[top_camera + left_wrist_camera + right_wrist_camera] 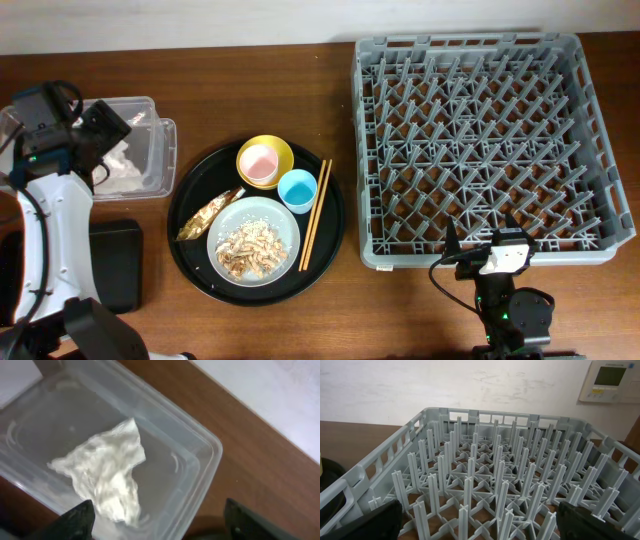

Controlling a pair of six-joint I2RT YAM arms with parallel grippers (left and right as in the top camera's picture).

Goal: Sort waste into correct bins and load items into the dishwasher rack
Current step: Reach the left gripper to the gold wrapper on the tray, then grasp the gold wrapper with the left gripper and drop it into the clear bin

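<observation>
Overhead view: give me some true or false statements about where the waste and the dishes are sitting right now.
The white napkin lies in the clear tub. True.
The dishwasher rack holds the blue cup. False: the rack is empty; the cup stands on the round black tray.
The pink cup sits inside the yellow bowl. True.
The food scraps lie in the shallow black tray. False: they are on the grey plate.

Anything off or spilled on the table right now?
Nothing spilled or broken. One oddity: the pink cup sits nested inside the yellow bowl on the round tray, so it probably needs lifting out first.
</observation>
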